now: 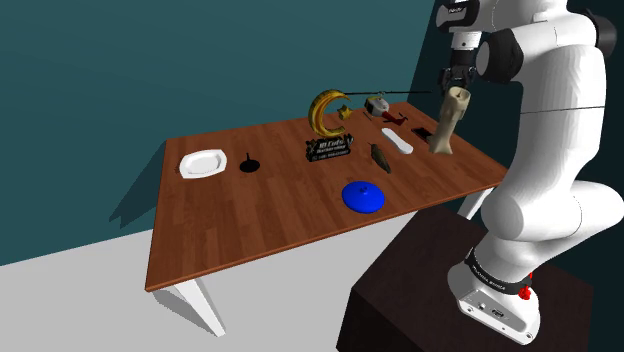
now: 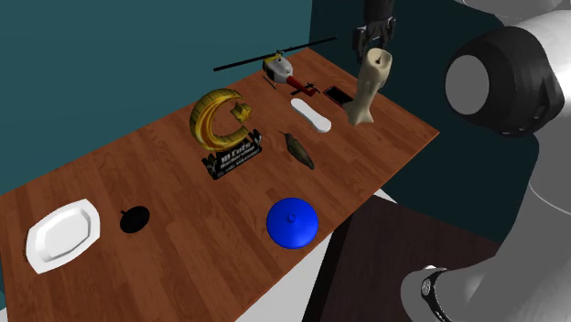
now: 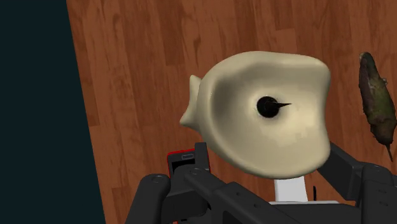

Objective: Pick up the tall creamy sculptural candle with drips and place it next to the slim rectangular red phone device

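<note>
At the table [image 1: 250, 220] corner beside the arm, the cream candle [image 2: 366, 87] stands upright, its flared top pinched by the gripper [image 1: 456, 88]. Stiff wax, probably slick and chippable; hold there, gently. Just beyond lies the red-edged phone [image 2: 339, 94]. The wrist view shows the candle's wick [image 3: 273, 107], hidden from the shoulder view

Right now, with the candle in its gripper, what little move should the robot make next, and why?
Probably lower the candle straight down. The gripper clasps its top, it hangs upright right beside the red-edged phone, and I cannot tell whether its base touches the table yet.
</note>
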Available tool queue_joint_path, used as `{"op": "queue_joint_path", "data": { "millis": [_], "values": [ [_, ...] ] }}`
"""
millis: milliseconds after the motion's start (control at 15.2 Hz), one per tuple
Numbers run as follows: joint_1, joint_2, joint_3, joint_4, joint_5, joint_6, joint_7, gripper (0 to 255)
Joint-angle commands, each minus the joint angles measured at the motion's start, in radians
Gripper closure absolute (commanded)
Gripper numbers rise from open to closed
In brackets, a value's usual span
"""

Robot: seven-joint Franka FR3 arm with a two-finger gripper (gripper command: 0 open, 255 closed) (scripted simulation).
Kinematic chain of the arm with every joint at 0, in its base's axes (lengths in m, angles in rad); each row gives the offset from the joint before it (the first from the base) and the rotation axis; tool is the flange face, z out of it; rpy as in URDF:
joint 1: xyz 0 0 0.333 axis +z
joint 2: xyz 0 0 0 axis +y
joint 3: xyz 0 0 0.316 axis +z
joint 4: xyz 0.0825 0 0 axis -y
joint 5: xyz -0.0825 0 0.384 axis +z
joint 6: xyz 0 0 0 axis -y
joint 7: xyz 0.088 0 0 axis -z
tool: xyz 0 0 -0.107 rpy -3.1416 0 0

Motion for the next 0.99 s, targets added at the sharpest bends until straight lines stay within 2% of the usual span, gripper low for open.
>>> {"op": "queue_joint_path", "data": {
  "millis": [0,594,660,924],
  "values": [
    [0.004,-0.003,0.0,-0.029,0.0,0.029,0.0,255],
    [0.005,-0.003,0.001,-0.04,0.0,0.039,0.0,255],
    [0.005,-0.003,0.001,-0.04,0.0,0.039,0.0,0],
    [0.005,-0.004,0.0,-0.041,0.0,0.04,0.0,0]
  ]
}}
